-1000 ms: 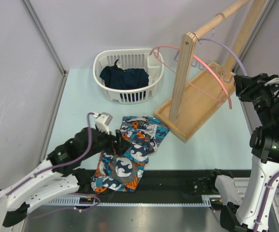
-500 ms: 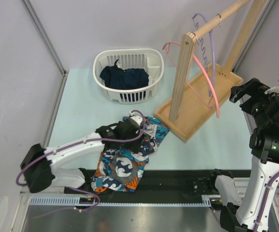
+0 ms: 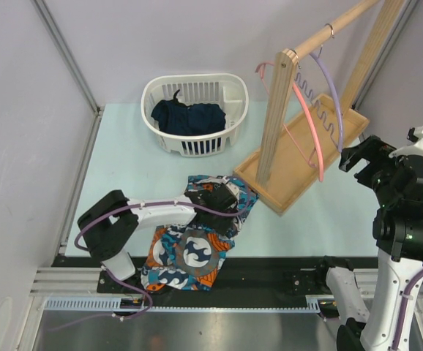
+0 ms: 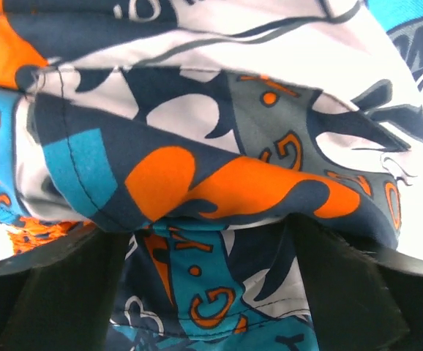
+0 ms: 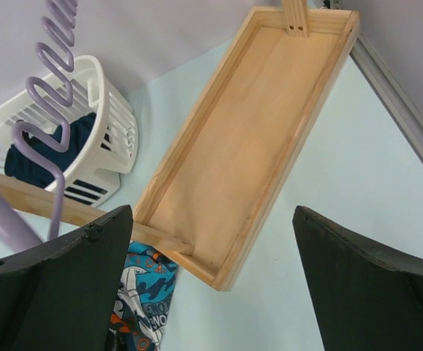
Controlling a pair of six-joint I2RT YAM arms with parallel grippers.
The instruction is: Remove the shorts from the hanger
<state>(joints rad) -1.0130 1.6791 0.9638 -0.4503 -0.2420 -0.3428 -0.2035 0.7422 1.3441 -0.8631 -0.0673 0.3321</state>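
The shorts point(image 3: 189, 245) lie crumpled on the table in front of the left arm, clear of the hanger; their print fills the left wrist view point(image 4: 197, 110). My left gripper point(image 3: 225, 199) is pressed down on their far right end. Its jaws stand apart around a fold of the cloth point(image 4: 208, 245). The lavender hanger point(image 3: 334, 95) hangs bare by its hook from the wooden rod, and its wavy bar point(image 5: 43, 58) shows in the right wrist view. My right gripper point(image 3: 358, 157) hovers open and empty to the right of the rack point(image 5: 211, 219). The shorts' edge point(image 5: 142, 292) shows there too.
A white basket point(image 3: 226, 88) with a dark navy garment point(image 3: 189, 117) stands at the back. The wooden rack has a tray base point(image 3: 303, 164), an upright post point(image 3: 274, 124) and a sloping rod point(image 3: 343, 20). A pink hanger point(image 3: 308, 121) hangs beside the lavender one.
My left arm has come down onto the shorts and a little to the right, and its jaws have narrowed. My right gripper has opened and drawn back; the lavender hanger has swung down onto the rod.
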